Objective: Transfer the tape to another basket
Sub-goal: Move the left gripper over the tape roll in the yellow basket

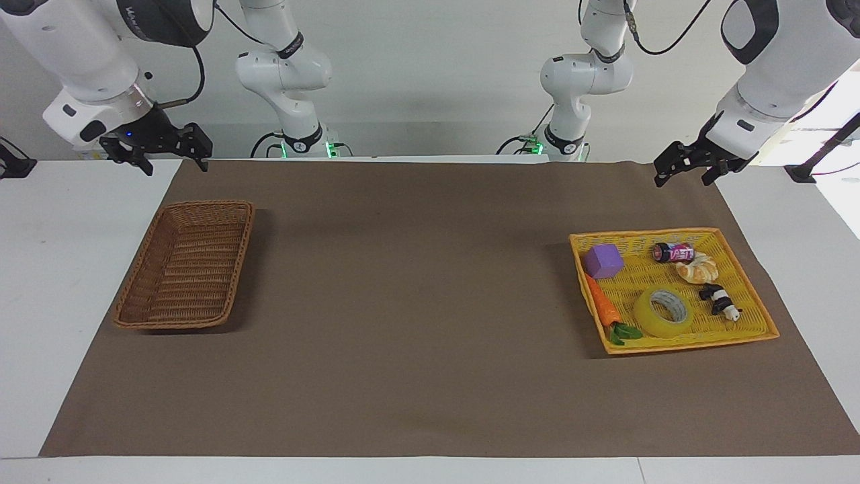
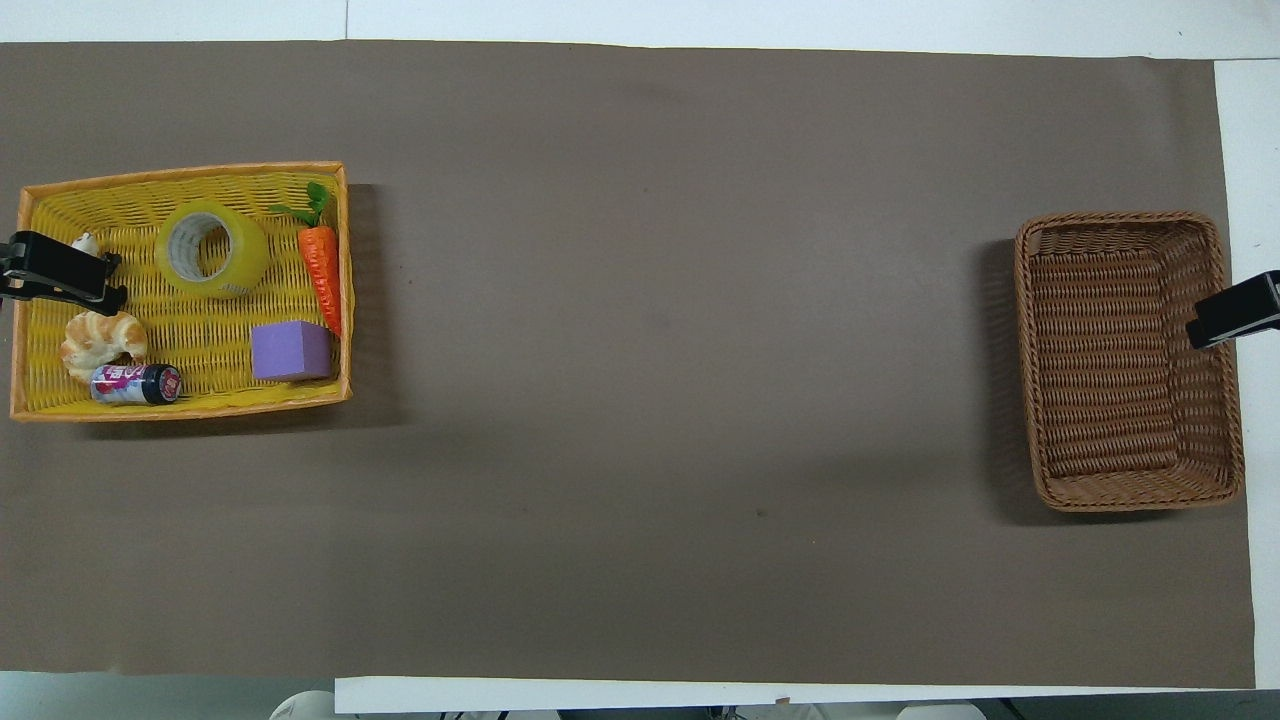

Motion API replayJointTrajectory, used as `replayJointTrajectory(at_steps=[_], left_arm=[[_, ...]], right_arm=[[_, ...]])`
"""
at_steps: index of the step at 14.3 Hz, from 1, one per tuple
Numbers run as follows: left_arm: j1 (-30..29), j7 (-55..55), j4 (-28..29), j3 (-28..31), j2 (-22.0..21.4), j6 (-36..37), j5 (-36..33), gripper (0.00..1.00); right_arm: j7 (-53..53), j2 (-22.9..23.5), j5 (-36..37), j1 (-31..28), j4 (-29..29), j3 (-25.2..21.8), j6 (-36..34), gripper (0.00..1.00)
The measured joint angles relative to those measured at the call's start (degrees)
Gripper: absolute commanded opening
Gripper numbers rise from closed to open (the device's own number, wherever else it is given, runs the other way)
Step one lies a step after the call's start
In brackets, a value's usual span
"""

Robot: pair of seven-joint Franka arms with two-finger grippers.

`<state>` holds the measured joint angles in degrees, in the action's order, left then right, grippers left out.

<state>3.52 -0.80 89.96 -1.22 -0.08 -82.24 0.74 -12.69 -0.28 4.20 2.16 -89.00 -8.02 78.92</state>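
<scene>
**Two raised grippers, tape lying in the yellow tray**

The left gripper [image 1: 691, 171] hangs in the air at the left arm's end of the table, its two black fingers spread apart and holding nothing; in the overhead view it [image 2: 85, 282] overlaps the outer edge of the yellow tray. The right gripper [image 1: 173, 158] hangs likewise at the right arm's end, fingers parted and empty, its tip [image 2: 1232, 315] showing over the outer rim of the brown basket. Both arms wait.

The tape [image 1: 662, 312] — a broad ring of translucent yellow film wound on a white core — lies flat, hole upward, inside the yellow tray [image 1: 746, 269], a shallow rectangle of bright woven strands with a low rim. Just beside the tape, along the tray's inner wall, lies a tapered orange carrot [image 1: 602, 306] with green leaves. A smooth purple cube [image 1: 603, 261] sits nearer to the robots than the carrot. A small dark can with a pink label [image 1: 673, 253] lies on its side, touching a glazed, ridged croissant [image 1: 697, 270]; a black-and-white panda figure [image 1: 720, 301] lies beside the tape.

The basket [image 1: 185, 265] — dark-brown wicker, rectangular, with sloping ribbed sides — stands well apart, on the matte brown mat [image 1: 416, 302] that covers the white table [image 1: 40, 269].
</scene>
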Motion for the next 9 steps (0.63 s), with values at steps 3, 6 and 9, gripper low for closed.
replayJointTrajectory(at_steps=[3, 6, 9], left_arm=[[0.0, 0.0, 0.0, 0.0, -0.01, 0.0, 0.0, 1.0], [0.08, -0.04, 0.05, -0.13, -0.01, -0.37, -0.01, 1.0], [-0.01, -0.09, 3.01, -0.02, -0.41, -7.25, -0.02, 1.0]], right_arm=[[0.0, 0.0, 0.0, 0.0, 0.0, 0.0, 0.0, 1.0], [0.0, 0.0, 0.0, 0.0, 0.0, 0.0, 0.0, 1.0], [0.0, 0.0, 0.0, 0.0, 0.0, 0.0, 0.0, 1.0]])
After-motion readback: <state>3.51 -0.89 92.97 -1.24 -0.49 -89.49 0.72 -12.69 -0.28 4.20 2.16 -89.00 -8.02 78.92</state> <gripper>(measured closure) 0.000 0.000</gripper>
